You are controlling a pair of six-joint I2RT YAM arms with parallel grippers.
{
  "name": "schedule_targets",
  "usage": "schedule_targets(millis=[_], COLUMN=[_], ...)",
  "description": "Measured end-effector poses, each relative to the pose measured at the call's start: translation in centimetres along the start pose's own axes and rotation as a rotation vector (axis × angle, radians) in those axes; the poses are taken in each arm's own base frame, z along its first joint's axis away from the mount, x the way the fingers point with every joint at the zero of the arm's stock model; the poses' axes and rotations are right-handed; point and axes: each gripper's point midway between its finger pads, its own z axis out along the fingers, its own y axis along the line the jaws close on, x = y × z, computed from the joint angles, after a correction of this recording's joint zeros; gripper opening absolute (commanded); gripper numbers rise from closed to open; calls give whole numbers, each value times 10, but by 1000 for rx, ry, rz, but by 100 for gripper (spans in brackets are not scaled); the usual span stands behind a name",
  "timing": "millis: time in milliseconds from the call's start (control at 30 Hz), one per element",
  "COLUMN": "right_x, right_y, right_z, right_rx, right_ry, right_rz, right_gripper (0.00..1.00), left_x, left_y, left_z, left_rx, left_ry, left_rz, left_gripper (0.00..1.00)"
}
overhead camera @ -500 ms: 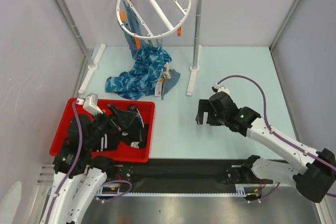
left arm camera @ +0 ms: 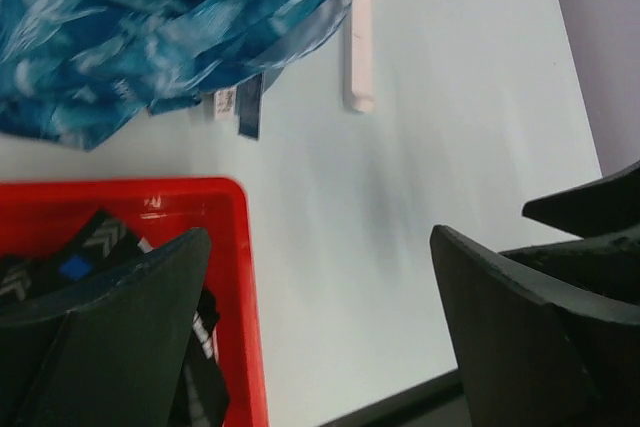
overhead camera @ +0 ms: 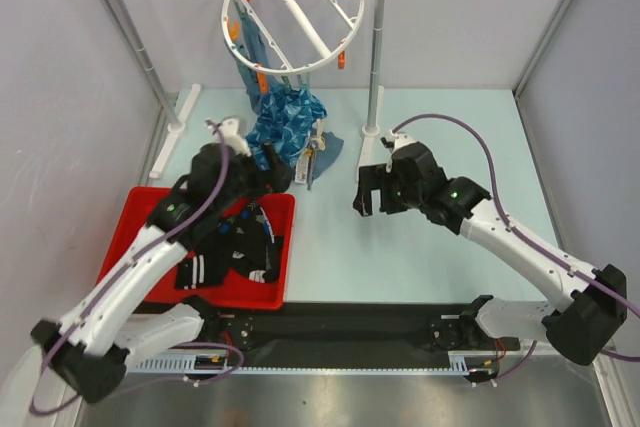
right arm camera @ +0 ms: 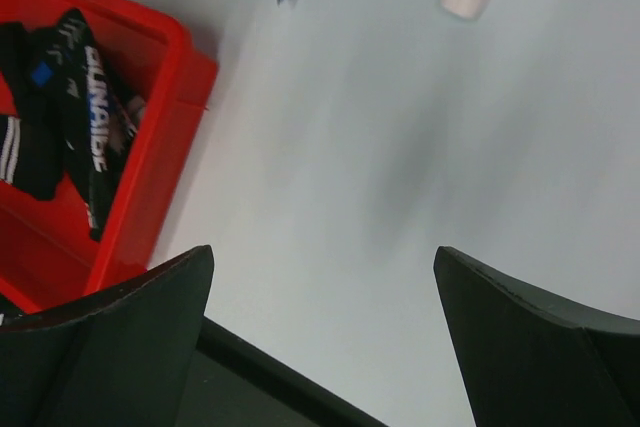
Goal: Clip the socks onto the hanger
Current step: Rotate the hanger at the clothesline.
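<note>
Several black socks point(overhead camera: 232, 252) with white stripes and lettering lie in the red bin point(overhead camera: 140, 209); they also show in the right wrist view point(right arm camera: 85, 117) and in the left wrist view point(left arm camera: 105, 232). The white ring hanger point(overhead camera: 297, 17) with orange clips hangs from the grey rail at the back. My left gripper point(overhead camera: 272, 175) hovers open over the bin's far right corner, empty point(left arm camera: 318, 237). Over the bare table right of the bin, my right gripper point(overhead camera: 372, 195) is open and holds nothing point(right arm camera: 323, 252).
A blue patterned cloth point(overhead camera: 285, 125) hangs from the hanger down onto the table behind the bin, also seen in the left wrist view point(left arm camera: 150, 27). The rail stand's white foot point(overhead camera: 366, 152) and post stand between the two grippers, further back.
The left arm has moved right and further back over the red bin to its far corner. The right gripper has shifted left and further back.
</note>
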Motion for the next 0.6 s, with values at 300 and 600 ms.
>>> schedule_targets(millis=[300,600], right_x=[-50,-73], right_y=[15,28], right_z=[-35,-55], right_rx=[-84,-150], right_ry=[-124,-173], right_rz=[-22,-63], right_gripper=[100,100], left_x=[-19,-42], left_y=[-20,-18], left_z=[101,170], left_rx=[-140,-264], left_ry=[-3,-35], left_rz=[166,238], left_gripper=[97,72])
